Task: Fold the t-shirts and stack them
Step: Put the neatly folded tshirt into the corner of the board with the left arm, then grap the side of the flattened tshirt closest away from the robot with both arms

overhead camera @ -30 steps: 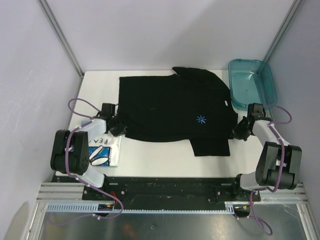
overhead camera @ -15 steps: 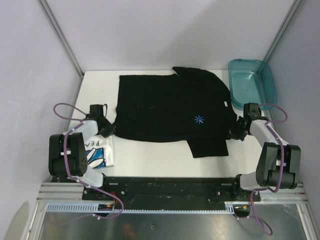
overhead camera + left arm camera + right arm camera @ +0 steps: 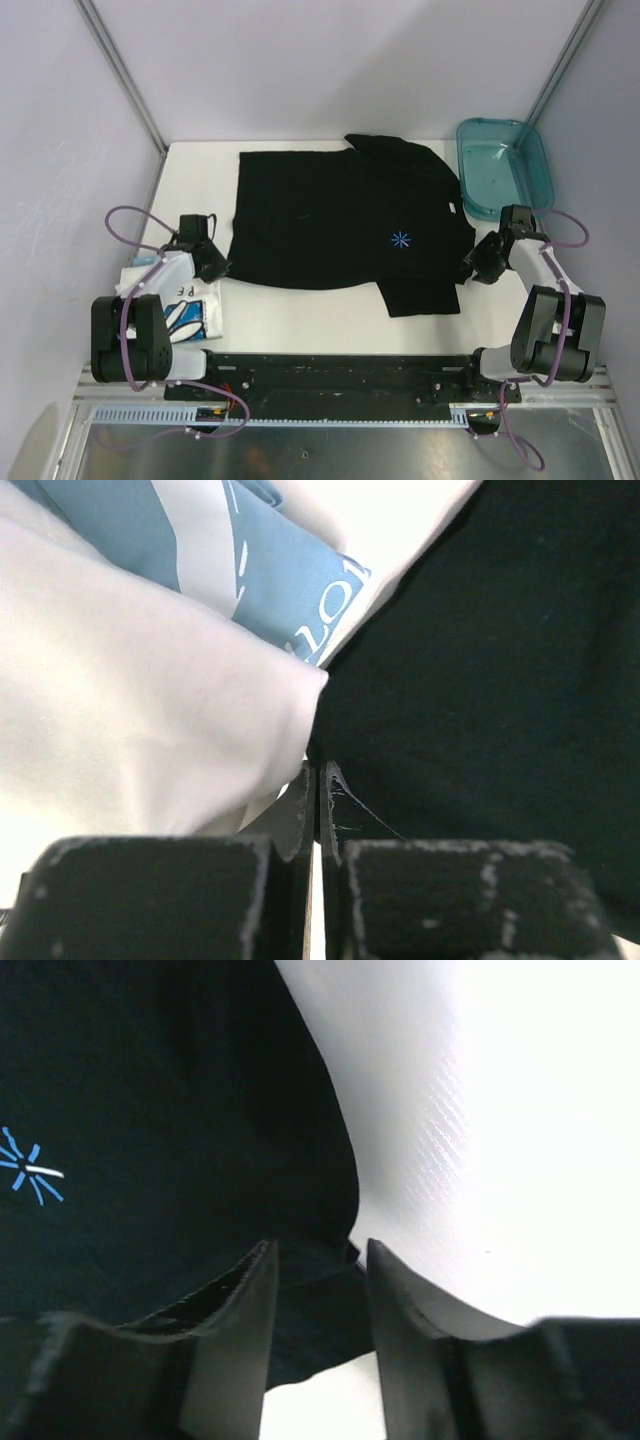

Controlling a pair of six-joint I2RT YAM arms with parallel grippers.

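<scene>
Two cloth tees lie on the white counter [image 3: 300,312]. A black t-shirt with a small blue starburst mark [image 3: 340,215] is spread flat across the middle, reaching close to the far edge. A white t-shirt with blue print and lettering [image 3: 188,312] lies folded at the near left corner, partly under the left arm. The left gripper [image 3: 212,262] has its fingers pressed together, pinching the black shirt's left edge where it meets the white cloth. The right gripper [image 3: 478,268] has its fingers spread, with the black shirt's right edge lying between them. A teal translucent plastic bin [image 3: 541,172] stands at the far right corner.
</scene>
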